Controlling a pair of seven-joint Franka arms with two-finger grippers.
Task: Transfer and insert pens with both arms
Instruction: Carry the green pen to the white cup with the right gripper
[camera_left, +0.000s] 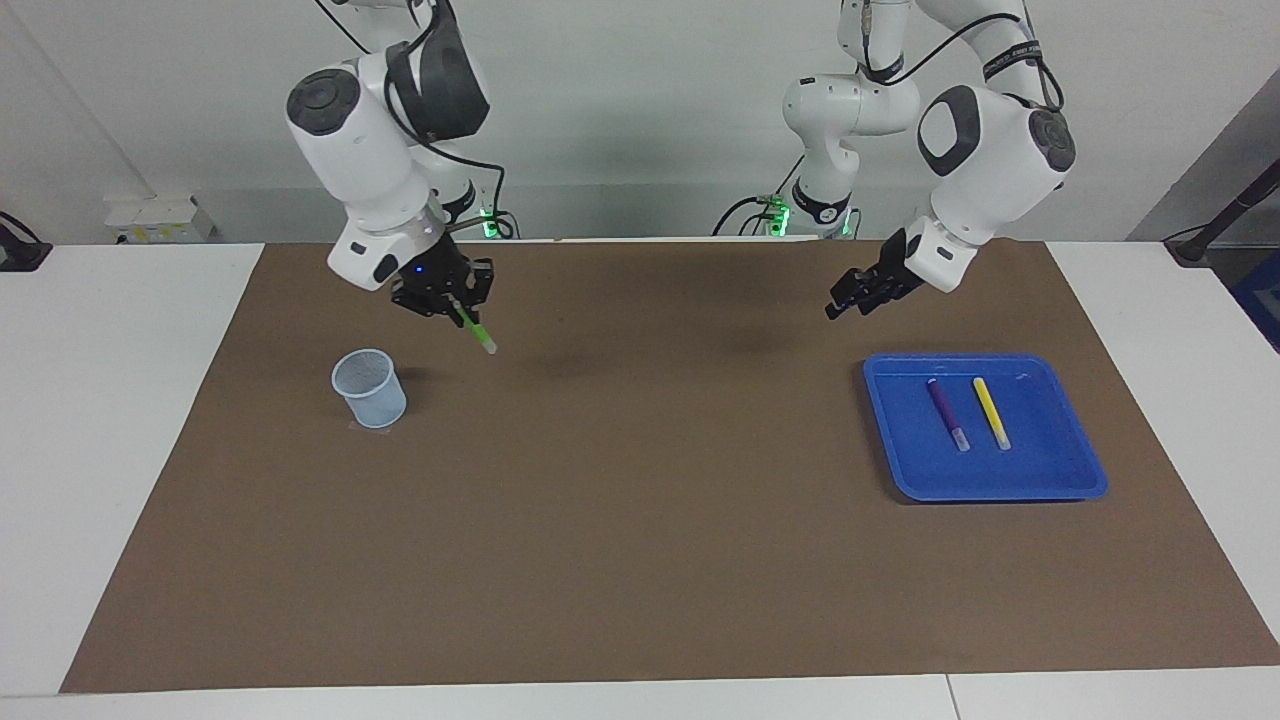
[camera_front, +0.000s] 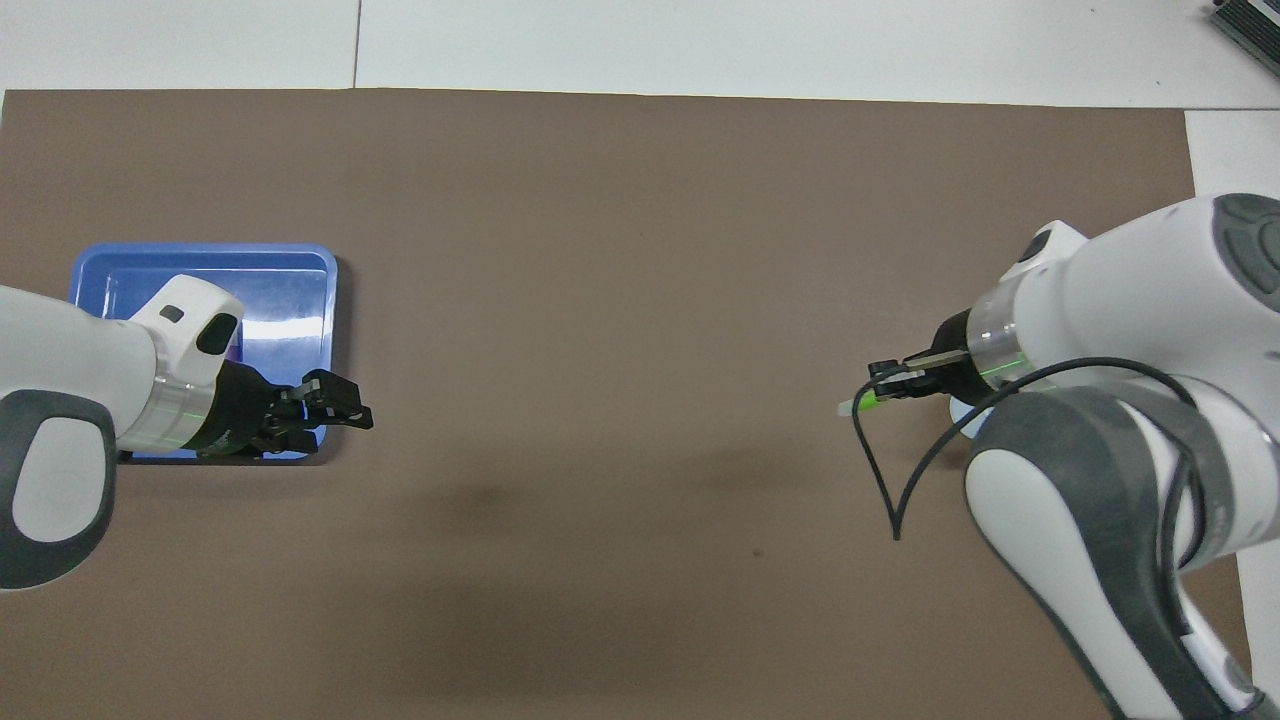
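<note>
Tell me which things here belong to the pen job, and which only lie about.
Job: green pen in right end effector; purple pen and yellow pen in blue tray; mesh cup; left end effector.
Lying about: brown mat.
</note>
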